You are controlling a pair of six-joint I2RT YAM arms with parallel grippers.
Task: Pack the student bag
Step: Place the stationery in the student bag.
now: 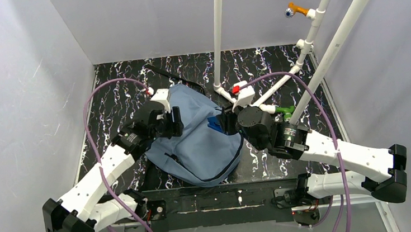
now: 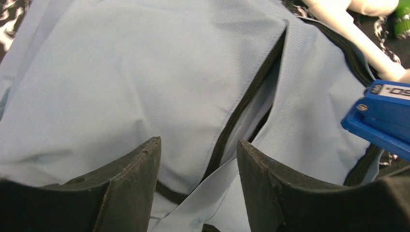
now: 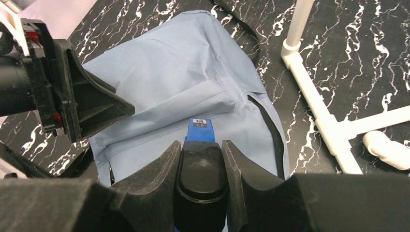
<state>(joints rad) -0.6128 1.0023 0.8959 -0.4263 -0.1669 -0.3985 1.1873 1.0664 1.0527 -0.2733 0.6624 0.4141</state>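
Treat the student bag (image 1: 200, 150) as soft, light, floppy, lying flat mid-desk (image 1: 117, 95) — pinch the firmer zipper edge (image 2: 241, 104). Note left claw (image 2: 197, 142) spread empty over it, right claw (image 3: 201, 144) clamped on blue tool (image 3: 201, 128).

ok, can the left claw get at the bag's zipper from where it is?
Probably yes. The left claw is open just above the bag, fingers either side of the zipper, nothing between. The blue object in the right claw sits off to one side.
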